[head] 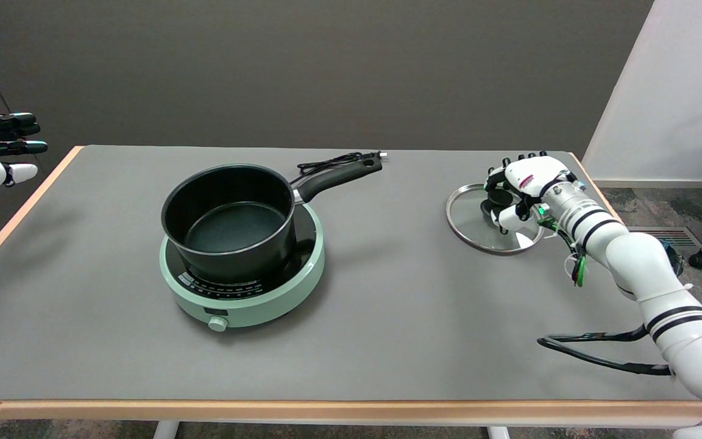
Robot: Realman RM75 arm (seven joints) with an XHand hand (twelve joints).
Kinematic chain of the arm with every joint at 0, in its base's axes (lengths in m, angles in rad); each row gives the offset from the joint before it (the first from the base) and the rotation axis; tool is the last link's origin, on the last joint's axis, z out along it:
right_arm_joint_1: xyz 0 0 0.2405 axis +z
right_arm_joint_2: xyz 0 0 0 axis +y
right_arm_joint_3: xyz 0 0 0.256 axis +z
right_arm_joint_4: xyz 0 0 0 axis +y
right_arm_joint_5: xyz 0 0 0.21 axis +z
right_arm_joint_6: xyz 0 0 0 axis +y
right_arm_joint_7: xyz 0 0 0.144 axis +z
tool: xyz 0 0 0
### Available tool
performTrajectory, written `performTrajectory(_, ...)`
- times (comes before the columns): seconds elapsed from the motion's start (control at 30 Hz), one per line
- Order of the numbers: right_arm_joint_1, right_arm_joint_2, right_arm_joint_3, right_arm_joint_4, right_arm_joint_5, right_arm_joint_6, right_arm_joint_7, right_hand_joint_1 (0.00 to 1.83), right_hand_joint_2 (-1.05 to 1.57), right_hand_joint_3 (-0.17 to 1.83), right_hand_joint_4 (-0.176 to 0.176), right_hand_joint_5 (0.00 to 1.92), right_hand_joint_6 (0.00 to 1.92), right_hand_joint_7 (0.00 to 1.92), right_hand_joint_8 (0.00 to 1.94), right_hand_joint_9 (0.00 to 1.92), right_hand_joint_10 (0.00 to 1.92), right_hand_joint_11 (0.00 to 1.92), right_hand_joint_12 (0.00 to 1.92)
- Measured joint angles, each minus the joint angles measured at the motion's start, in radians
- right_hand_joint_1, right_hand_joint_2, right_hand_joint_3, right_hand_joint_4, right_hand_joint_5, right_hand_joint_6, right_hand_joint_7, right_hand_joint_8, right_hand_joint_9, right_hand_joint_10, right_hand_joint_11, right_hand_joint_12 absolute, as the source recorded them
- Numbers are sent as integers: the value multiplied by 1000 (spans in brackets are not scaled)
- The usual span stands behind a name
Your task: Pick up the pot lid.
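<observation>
pot lid (478, 227) flat on grey table (387, 317) | right hand (518, 192) open at its knob | dark wall (302, 67) behind

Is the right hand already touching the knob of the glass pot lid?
Not gripping it yet. In the head view the fingers of the right hand are open around the black knob of the glass pot lid.
</observation>
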Motion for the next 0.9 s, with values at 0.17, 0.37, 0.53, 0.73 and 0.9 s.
performTrajectory(0.17,12,5,-13,-15,4,0,0,838,685,863,176,684,517,815,463,758,751,556,1032)
performTrajectory(0.37,20,9,-22,-25,7,0,0,863,684,880,176,700,618,824,566,768,854,527,1145)
performTrajectory(0.53,23,11,-25,-28,9,-1,0,890,681,885,176,700,636,822,598,765,930,470,1271)
performTrajectory(0.73,23,13,-27,-29,9,-1,0,919,718,893,176,654,671,733,932,682,1316,350,1543)
performTrajectory(0.9,22,14,-27,-29,10,-2,0,1064,912,723,176,508,1022,616,1455,599,1604,333,1760)
